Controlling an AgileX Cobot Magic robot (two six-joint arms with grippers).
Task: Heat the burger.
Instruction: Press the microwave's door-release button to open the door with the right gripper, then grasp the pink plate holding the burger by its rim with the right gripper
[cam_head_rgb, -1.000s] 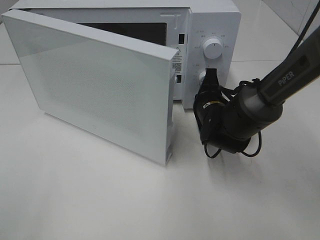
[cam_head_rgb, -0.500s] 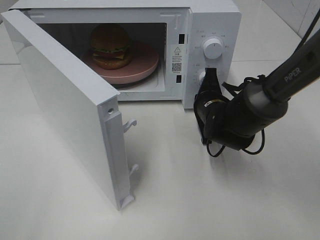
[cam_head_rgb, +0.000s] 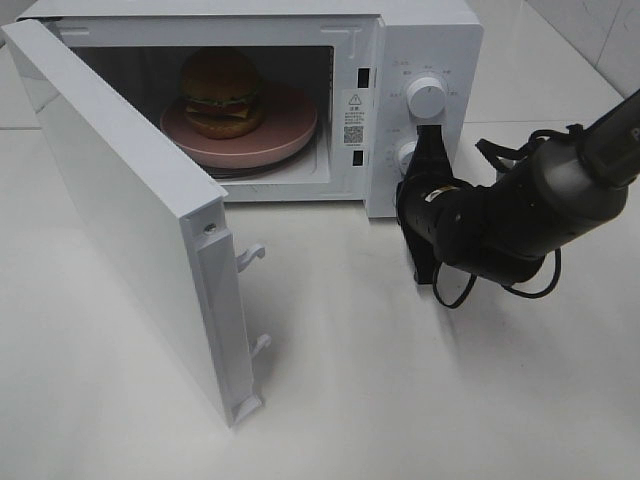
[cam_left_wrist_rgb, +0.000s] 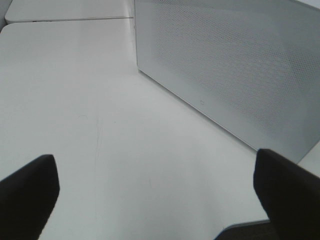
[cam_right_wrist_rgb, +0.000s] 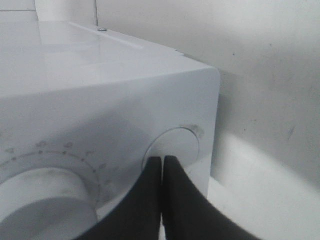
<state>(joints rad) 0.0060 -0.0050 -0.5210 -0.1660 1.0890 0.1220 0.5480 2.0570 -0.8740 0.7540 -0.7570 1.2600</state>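
White microwave door (cam_head_rgb: 130, 230) has swung wide, and the glossy-bunned burger (cam_head_rgb: 221, 92) shows inside. My right gripper (cam_right_wrist_rgb: 162, 161) is at the release button (cam_right_wrist_rgb: 181, 141), jaws closed; left gripper (cam_left_wrist_rgb: 157, 187) jaws open. No heating till it shuts.

Your right arm (cam_head_rgb: 572, 180) is a chunky grey tube feeding a rounded glossy black wrist housing (cam_head_rgb: 452, 215) with thin black cables (cam_head_rgb: 497, 150) looping off it, and the right gripper (cam_head_rgb: 430, 135) has slim tapered black fingers (cam_right_wrist_rgb: 150, 200), same matte black as your left gripper (cam_left_wrist_rgb: 155, 157).
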